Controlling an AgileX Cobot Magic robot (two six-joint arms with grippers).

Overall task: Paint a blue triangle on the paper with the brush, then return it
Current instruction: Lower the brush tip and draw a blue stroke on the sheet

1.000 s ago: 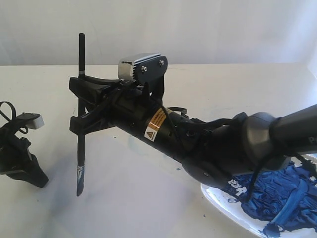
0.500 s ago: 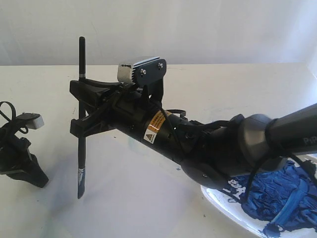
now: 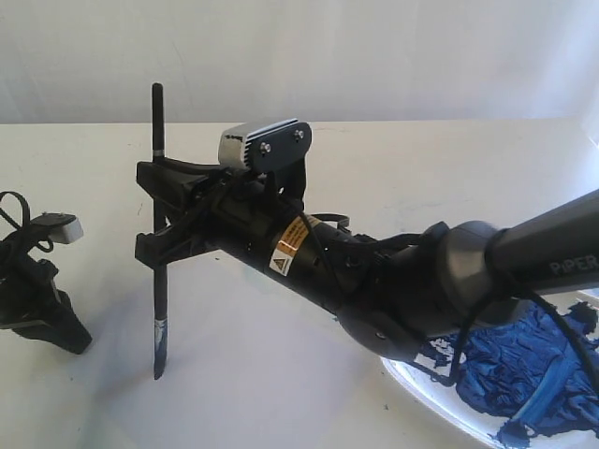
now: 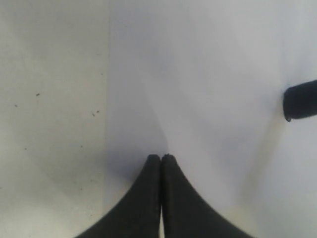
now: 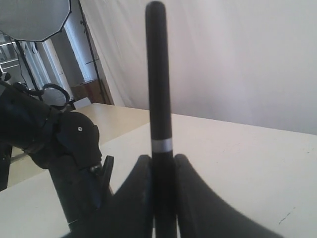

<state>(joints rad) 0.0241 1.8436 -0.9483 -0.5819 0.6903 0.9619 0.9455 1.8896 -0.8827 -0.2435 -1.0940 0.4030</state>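
My right gripper reaches across to the left and is shut on the brush, holding its black handle upright. The blue-stained tip is at the surface of the paper. In the right wrist view the handle rises straight up between the closed fingers of the right gripper. My left gripper rests low at the far left. In its own view the left gripper is shut and empty, on the paper just inside the sheet's edge. No dark-blue triangle shows.
A white plate with thick blue paint lies at the front right, partly under my right arm. A dark rounded end pokes into the left wrist view. The cream table stretches behind.
The right gripper has tilted and lowered slightly, carrying the brush down and a little to the right. The left gripper has not moved.
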